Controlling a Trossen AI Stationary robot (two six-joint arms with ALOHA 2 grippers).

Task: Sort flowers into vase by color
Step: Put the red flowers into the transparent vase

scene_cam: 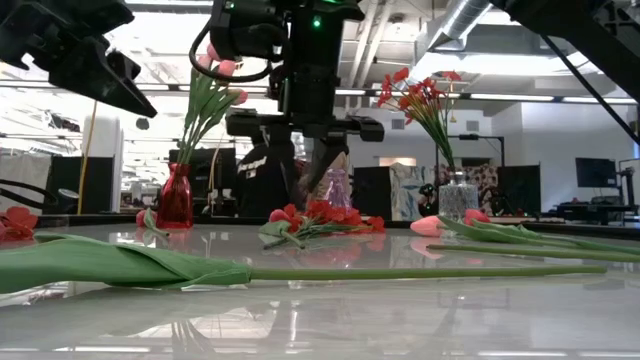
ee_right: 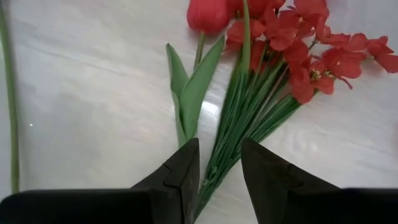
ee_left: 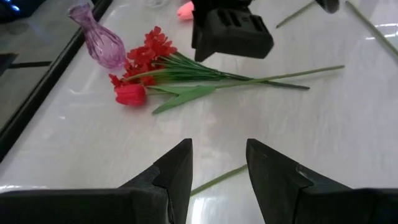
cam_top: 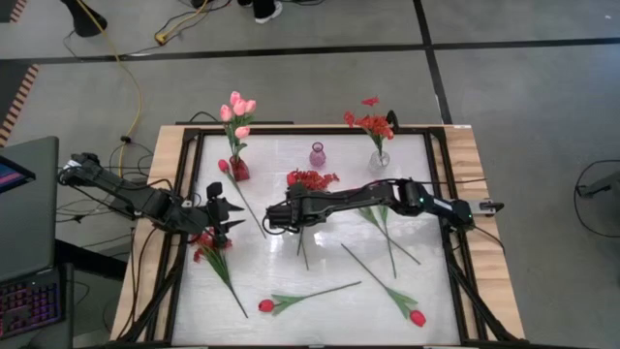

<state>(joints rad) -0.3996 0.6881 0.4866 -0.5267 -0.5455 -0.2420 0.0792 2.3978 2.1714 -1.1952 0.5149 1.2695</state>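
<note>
The right gripper (ee_right: 219, 163) hangs over the middle of the tabletop (cam_top: 320, 276), jaws parted and straddling the green stems of a red blossom spray (ee_right: 298, 50); they have not closed on the stems. Beside that spray lies a red tulip (ee_right: 208, 14) with its leaf.

The left gripper (ee_left: 217, 163) sits near the left edge, jaws parted and empty, above bare tabletop with a thin stem just past them. More red blossoms (cam_top: 205, 247) lie under it.

Along the far edge stand three vases: a red vase (cam_top: 238, 169) holding pink tulips (cam_top: 236, 109), an empty purple vase (cam_top: 318, 154), and a clear vase (cam_top: 379, 157) holding red sprays (cam_top: 370, 122). Toward the near edge lie two more red tulips (cam_top: 266, 305) (cam_top: 418, 317), and long stems (cam_top: 387, 237) lie right of centre.
</note>
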